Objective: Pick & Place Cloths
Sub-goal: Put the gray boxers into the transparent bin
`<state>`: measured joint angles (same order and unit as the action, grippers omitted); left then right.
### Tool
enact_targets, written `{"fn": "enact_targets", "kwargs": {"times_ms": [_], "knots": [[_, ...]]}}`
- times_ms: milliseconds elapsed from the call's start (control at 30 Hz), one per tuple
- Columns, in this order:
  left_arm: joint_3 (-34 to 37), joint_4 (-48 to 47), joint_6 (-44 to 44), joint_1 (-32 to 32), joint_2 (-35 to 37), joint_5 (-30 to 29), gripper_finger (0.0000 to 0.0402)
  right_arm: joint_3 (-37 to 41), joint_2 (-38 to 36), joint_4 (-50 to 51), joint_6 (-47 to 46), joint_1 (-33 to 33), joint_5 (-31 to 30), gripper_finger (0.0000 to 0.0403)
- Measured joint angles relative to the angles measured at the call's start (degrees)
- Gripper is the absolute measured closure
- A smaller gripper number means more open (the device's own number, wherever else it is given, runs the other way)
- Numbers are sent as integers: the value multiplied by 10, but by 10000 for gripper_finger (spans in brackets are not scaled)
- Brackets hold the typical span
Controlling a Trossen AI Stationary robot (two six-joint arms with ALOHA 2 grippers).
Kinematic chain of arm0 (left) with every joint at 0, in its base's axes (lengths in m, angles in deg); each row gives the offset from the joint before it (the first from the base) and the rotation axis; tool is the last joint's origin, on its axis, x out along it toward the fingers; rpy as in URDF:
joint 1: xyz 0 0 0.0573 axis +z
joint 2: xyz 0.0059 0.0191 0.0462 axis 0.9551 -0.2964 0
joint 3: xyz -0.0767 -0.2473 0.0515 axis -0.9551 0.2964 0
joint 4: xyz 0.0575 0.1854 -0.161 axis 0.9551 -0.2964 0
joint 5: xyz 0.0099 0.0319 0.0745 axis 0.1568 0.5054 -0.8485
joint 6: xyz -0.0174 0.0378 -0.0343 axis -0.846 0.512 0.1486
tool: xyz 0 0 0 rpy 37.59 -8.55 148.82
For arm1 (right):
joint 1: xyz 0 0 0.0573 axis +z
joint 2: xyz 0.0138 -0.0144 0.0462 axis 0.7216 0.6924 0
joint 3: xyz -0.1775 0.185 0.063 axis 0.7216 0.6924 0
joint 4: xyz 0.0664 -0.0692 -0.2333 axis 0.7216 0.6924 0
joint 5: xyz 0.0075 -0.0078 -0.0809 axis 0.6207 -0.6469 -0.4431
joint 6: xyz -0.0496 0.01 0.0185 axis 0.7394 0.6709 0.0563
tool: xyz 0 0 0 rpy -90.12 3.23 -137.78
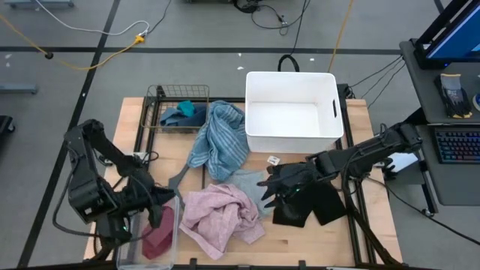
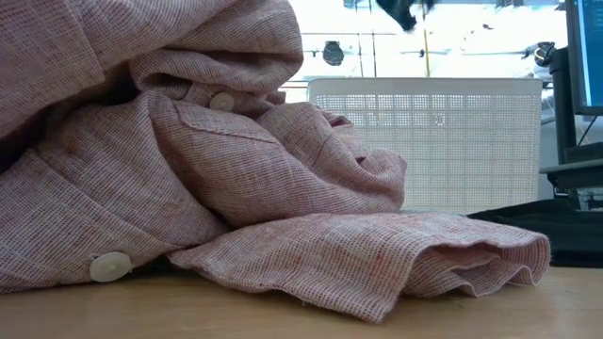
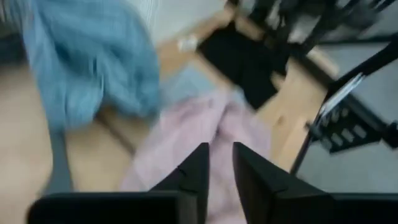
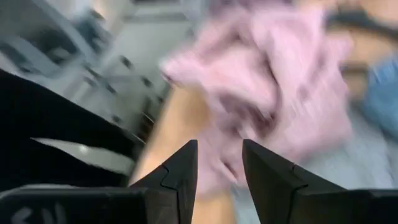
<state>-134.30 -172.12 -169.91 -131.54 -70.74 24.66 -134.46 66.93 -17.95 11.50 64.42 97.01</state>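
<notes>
A pink cloth [image 1: 221,214] lies crumpled at the table's front middle and fills the low view [image 2: 236,188]. A blue-striped towel [image 1: 221,142] lies behind it, one end draped over the wire basket's [image 1: 154,112] right side. Small teal and navy pieces [image 1: 182,114] lie in that basket. A maroon cloth [image 1: 159,232] lies in a clear container [image 1: 178,217] at the front left. Black shorts [image 1: 315,204] lie flat at the front right. My left gripper [image 1: 154,202] hovers by the clear container, narrowly open and empty [image 3: 221,155]. My right gripper [image 1: 270,191] is open and empty [image 4: 219,152] between the shorts and the pink cloth.
A white bin [image 1: 330,105] stands at the back middle-right. A grey hanger [image 1: 178,178] lies left of the pink cloth. A pale grey-blue cloth [image 1: 247,184] lies flat beside my right gripper. A small white tag [image 1: 274,160] lies in front of the bin.
</notes>
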Motion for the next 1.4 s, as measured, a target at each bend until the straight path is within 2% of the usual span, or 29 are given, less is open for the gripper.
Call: {"fn": "enact_targets", "kwargs": {"times_ms": [167,300,533,767,867,967,1033,1233,1400], "knots": [[0,1,88,0,25,-110,392,0,36,60,9,0,-31,285],[0,3,133,-1,41,-157,390,0,70,83,39,0,-30,284],[0,16,164,-1,49,-169,397,0,109,110,138,0,-29,271],[0,18,162,-1,49,-170,396,0,148,100,218,-2,-37,203],[0,18,158,-1,49,-170,398,0,167,90,238,-2,-90,175],[0,18,157,-1,49,-170,389,0,186,74,243,-5,-153,153],[0,18,157,-1,49,-169,386,0,196,66,240,-10,-175,141],[0,18,154,-1,49,-163,399,0,216,71,208,-34,-181,122],[0,18,151,-1,49,-155,389,0,233,71,184,-50,-181,120]]}}
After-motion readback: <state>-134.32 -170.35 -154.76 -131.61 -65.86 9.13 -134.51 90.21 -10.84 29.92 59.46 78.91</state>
